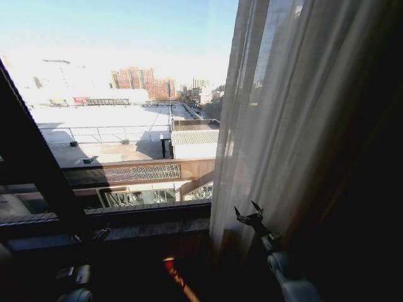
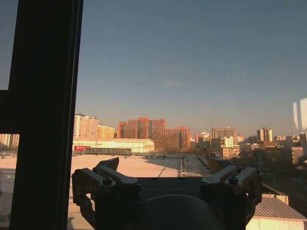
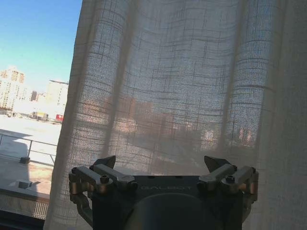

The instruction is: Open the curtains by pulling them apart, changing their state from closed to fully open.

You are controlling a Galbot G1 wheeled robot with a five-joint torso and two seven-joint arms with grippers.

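The sheer cream curtain (image 1: pixel 283 113) hangs bunched over the right part of the window, its edge running down the middle of the head view; the glass to the left of it is uncovered. My right gripper (image 1: pixel 249 214) is raised just in front of the curtain's lower edge, open, holding nothing. In the right wrist view the right gripper (image 3: pixel 163 164) faces the woven curtain (image 3: pixel 182 86) with fingers spread and no fabric between them. My left gripper (image 1: pixel 99 234) sits low near the sill. In the left wrist view the left gripper (image 2: pixel 164 165) is open, facing bare glass.
A dark window frame bar (image 1: pixel 31 157) slants across the left (image 2: pixel 45 120). The sill (image 1: pixel 151 217) runs below the glass. A dark heavy drape (image 1: pixel 371 220) hangs at the far right behind the sheer fabric. Rooftops and city buildings lie outside.
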